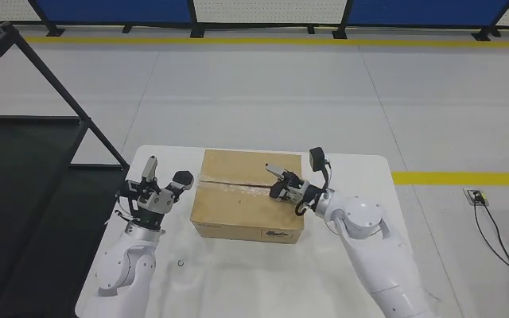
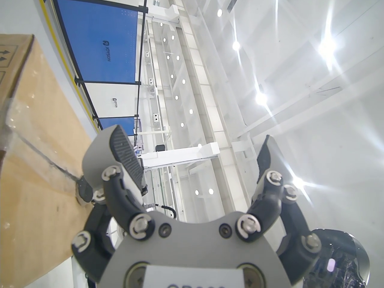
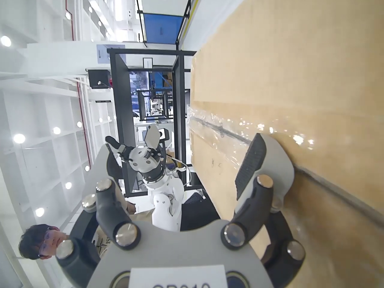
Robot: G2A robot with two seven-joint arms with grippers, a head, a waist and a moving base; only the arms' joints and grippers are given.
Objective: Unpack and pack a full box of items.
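— Grippers?
— Right gripper (image 1: 278, 181) spread, empty, one finger (image 3: 264, 163) at the taped seam (image 1: 238, 184) atop the box (image 1: 238, 207); left gripper (image 1: 165, 176) spread, empty, just off the box's left edge
— Count?
— One box, shut, on the table (image 1: 238, 274), with margin left, right, in front

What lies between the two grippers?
Part of the taped box; in the top view the left gripper is beside it, the right gripper over its seam.

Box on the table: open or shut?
Shut. The box has both top flaps lying flat, meeting at a centre seam covered by clear tape. The right gripper is open at that seam.
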